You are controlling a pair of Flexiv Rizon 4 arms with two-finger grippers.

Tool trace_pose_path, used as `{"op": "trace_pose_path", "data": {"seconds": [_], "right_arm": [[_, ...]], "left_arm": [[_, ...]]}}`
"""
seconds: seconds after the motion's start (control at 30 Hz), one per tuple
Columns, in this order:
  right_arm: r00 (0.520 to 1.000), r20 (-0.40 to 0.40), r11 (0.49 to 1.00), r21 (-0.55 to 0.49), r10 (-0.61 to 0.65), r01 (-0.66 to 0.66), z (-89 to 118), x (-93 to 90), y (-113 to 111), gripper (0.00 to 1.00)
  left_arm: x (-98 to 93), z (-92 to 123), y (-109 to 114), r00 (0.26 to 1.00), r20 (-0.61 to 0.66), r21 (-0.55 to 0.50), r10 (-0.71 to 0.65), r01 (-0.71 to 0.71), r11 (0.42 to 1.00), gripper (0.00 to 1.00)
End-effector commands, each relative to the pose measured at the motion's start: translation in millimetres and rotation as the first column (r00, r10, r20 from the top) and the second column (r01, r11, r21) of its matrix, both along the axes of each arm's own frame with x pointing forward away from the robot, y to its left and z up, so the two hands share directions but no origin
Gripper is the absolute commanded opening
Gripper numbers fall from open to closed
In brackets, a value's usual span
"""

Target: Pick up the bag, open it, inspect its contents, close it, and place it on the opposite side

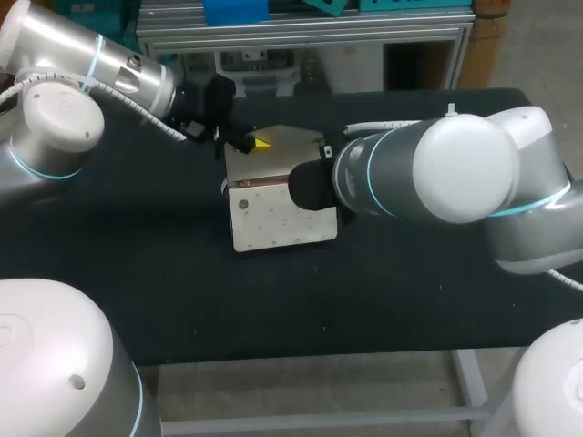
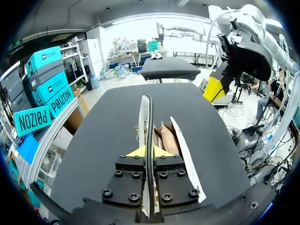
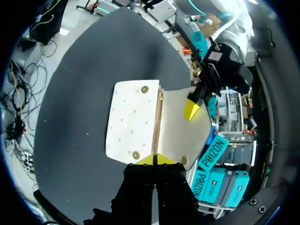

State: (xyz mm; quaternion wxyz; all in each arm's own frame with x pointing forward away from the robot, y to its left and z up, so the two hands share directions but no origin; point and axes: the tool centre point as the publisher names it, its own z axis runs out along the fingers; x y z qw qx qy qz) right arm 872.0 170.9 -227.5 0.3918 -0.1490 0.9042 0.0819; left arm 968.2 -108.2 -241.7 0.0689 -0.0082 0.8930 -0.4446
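Bag (image 1: pixel 273 218) — at the middle of the table (image 1: pixel 410 291), mouth parted. One wall's rim pinched thin in the left claw (image 2: pixel 149 151); another edge pinched in the right claw (image 3: pixel 154 158) — apparently held apart so the brown contents (image 2: pixel 165 138) can be inspected.

Tool (image 2: pixel 149 152) pinches upright wall of open bag (image 2: pixel 182 149).

Bench (image 1: pixel 273 300): a flat top covered in matt black material is shown, by which most of the head view is filled. It is carried at its near edge on a pale metal frame (image 1: pixel 469 382).
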Motion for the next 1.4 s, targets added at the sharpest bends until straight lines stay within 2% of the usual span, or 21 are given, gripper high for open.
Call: {"op": "trace_pose_path", "data": {"seconds": [0.03,0.2,0.53,0.9,1.03,1.1,1.27,1.4], "right_arm": [[1.0,0.007,1.0,0.014,0.009,-0.009,-6.6,-15.8,-4.5,0.0],[0.999,-0.038,0.999,0.018,0.037,-0.037,-29.6,-27.2,0.0,0.0],[0.994,-0.111,0.999,0.052,0.001,0.004,-75.2,-28.4,-9.2,0.0],[0.989,-0.147,1.0,0.012,-0.027,0.029,-94.1,-27.2,3.9,0.0],[0.986,-0.156,0.999,-0.005,-0.054,0.053,-99.5,-31.9,2.3,0.34],[0.986,-0.153,0.997,-0.026,-0.069,0.066,-100.9,-34.5,0.9,0.45],[0.985,-0.147,0.995,-0.041,-0.095,0.09,-108.1,-37.0,-5.2,0.46],[0.982,-0.158,0.994,-0.04,-0.107,0.102,-119.8,-30.8,-10.8,0.45]], "left_arm": [[13.9,-8.5,-4.9,0.999,-0.019,-0.004,-0.028,0.028,1.0,0.0],[19.9,-17.7,-7.0,0.999,-0.01,-0.01,-0.046,0.046,0.999,0.0],[27.6,-38.4,-6.5,0.996,0.019,0.011,-0.087,0.087,0.996,0.0],[35.0,-57.2,-5.7,0.997,-0.028,0.016,-0.067,0.067,0.998,0.0],[40.5,-64.6,-7.3,0.996,-0.05,0.029,-0.071,0.073,0.997,0.0],[42.9,-66.6,-7.7,0.996,-0.058,0.034,-0.073,0.075,0.997,0.0],[47.0,-70.2,-5.8,0.995,-0.068,0.029,-0.074,0.076,0.997,0.0],[47.7,-72.9,-4.1,0.994,-0.076,0.024,-0.082,0.084,0.996,0.0]]}}
